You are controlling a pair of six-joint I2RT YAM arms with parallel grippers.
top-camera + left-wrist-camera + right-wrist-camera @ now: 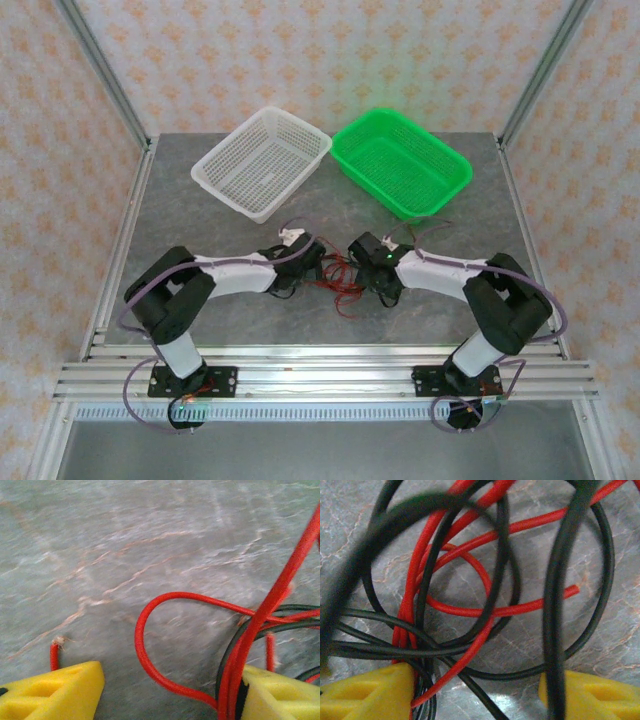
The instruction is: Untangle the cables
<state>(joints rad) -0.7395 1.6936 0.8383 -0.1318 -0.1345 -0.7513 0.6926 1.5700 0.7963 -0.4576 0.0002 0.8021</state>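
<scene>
Cables (336, 283): we see a red and black tangle lying on the bench (250, 325). It is nearer the arms than the green basket (402, 165), off that basket's near left corner.
Left gripper (306, 262): we see it low at the tangle's edge, farther left of the green basket than the tangle is.
Left gripper state: we see it wide open in its wrist view. A red loop lies on the bench between the yellow fingers (55, 692), and red and black strands run along one finger's inner face, with nothing clamped.
Right gripper (368, 258): low at the tangle, toward the arms from the green basket's near edge.
Right gripper state: wide open. We see loops crossing between its fingers (367, 692), none of them pinched.
White basket (262, 160): just left of the green basket; we cannot tell whether they touch.
</scene>
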